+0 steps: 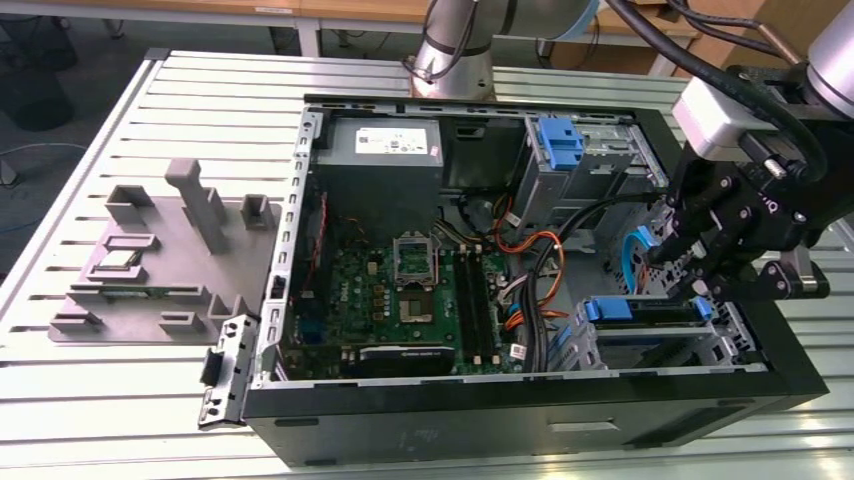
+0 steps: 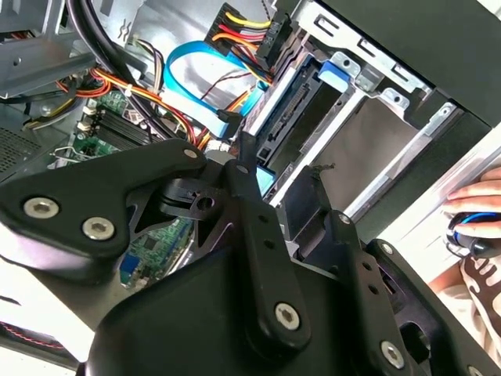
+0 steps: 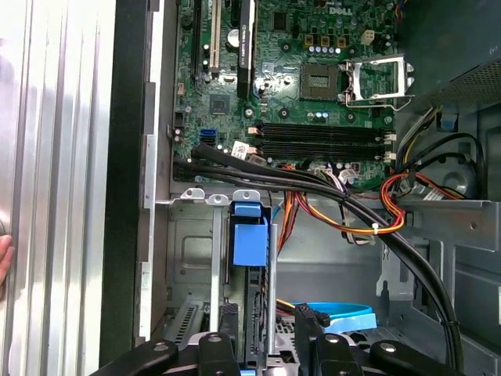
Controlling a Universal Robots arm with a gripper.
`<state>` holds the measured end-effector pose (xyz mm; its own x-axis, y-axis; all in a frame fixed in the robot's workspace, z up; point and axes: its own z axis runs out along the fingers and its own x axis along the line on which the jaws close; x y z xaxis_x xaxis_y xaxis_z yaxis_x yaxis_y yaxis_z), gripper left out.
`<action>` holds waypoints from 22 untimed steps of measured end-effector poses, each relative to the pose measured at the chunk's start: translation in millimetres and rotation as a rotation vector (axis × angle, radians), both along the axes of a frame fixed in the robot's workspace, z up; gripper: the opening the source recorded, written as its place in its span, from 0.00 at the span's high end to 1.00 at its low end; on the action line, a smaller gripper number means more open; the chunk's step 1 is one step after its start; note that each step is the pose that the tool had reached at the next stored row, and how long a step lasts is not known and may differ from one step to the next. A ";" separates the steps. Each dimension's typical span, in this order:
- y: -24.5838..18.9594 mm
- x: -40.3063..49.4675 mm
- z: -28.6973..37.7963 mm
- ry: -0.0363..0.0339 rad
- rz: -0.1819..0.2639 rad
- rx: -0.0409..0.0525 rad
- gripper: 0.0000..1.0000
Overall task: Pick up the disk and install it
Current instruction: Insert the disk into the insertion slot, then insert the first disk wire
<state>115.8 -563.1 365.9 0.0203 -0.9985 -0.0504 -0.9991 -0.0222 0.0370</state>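
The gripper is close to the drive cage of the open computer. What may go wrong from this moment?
1. The black and orange cables run right beside the disk at the drive cage; the gripper may snag them.
2. A person's hand lies close by the case, perhaps within the arm's path.

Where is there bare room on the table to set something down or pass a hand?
Bare slatted table lies around the grey fixture on the exterior view's left, both nearer the camera and beyond it. Inside the computer case it is crowded: cables, and the gripper at the drive cage.
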 end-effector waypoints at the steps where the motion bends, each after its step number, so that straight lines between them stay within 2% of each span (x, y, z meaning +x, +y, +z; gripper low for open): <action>1: 0.0 0.0 0.0 -0.0001 0.000 0.0002 0.58; 12: -0.1 0.0 0.3 0.0000 0.000 0.0005 0.58; 22: -0.1 0.0 8.6 -0.0001 0.000 0.0006 0.58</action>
<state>115.8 -563.2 374.5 0.0203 -0.9985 -0.0511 -0.9991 -0.0222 0.0369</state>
